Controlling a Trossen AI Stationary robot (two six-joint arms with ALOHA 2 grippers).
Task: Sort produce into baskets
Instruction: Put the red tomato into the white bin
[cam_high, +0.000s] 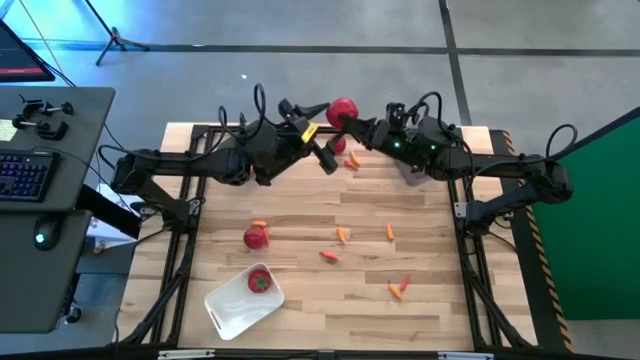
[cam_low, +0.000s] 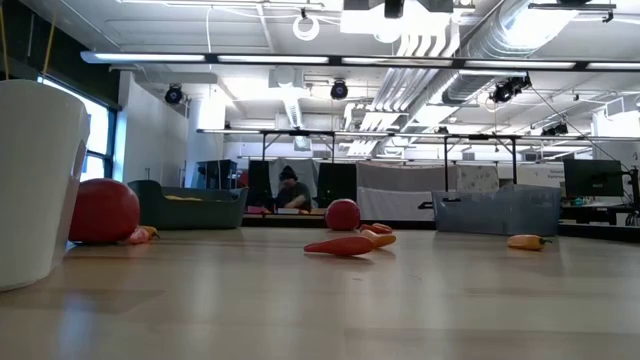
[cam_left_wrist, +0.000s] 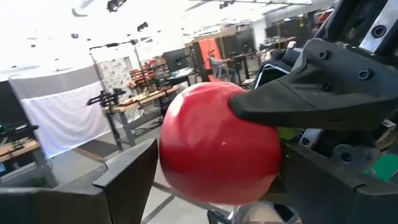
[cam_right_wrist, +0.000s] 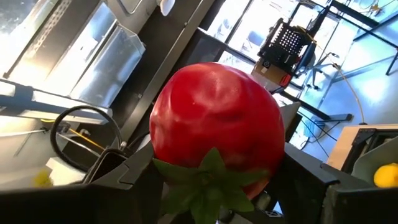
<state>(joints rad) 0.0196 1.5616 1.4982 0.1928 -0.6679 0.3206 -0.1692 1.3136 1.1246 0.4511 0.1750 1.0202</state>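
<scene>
Red tomato-like fruit: you see it held aloft above the table's far edge, squarely between the two grippers. The right gripper is clamped on it, green calyx facing its wrist camera. The left gripper stands just left of the fruit, fingers spread wide, one finger beside the fruit's flank but not closed on it. You judge this a handover, leftward. White basket, near left: one red fruit inside. A second red fruit lies loose beyond it. Orange pepper pieces are scattered mid-table. The blue-grey bin and dark bin sit at the far side; the dark one shows something yellow inside.
</scene>
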